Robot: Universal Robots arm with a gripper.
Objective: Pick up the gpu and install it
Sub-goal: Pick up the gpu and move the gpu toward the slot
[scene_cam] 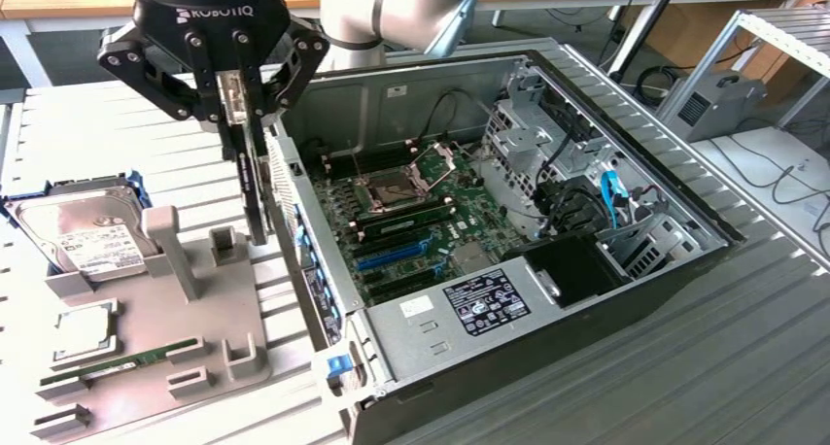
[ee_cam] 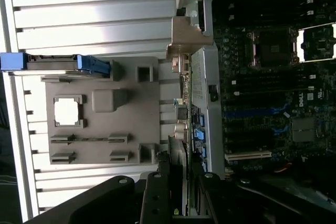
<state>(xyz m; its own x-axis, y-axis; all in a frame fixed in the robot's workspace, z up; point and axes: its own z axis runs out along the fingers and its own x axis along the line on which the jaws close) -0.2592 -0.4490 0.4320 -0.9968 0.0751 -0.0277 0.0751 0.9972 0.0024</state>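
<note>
While the gripper (scene_cam: 240, 110) sits in the upper left of the exterior view, its two black fingers (scene_cam: 276, 85) are closed part-way onto the graphics card (scene_cam: 255, 183), pinching the card's top edge from both sides. The card hangs straight down from the grip, thin edge towards the camera, clear of everything under it. Its lower end is over the gap between the grey holder tray (scene_cam: 155, 358) and the near wall of the computer case (scene_cam: 325, 270).

The case lies on its side on the slatted metal table (scene_cam: 726, 358), in the middle and right of the exterior view, with its open side up. Inside it the green main board (scene_cam: 434, 212) is in plain sight, with the processor socket (scene_cam: 389, 188) near its centre and a blue slot (scene_cam: 389, 257) lower down, towards the card.

On the exterior view's left, a hard drive (scene_cam: 85, 236) with a white label rests in a blue frame at the tray's far end. A square processor chip (scene_cam: 85, 330) and a narrow green memory stick (scene_cam: 123, 359) lie in the tray's nearer pockets.

From the wrist view, the gripper (ee_cam: 180, 171) clamps the graphics card (ee_cam: 177, 148), which runs away from the camera between the grey tray (ee_cam: 100, 119) and the case (ee_cam: 207, 98).
</note>
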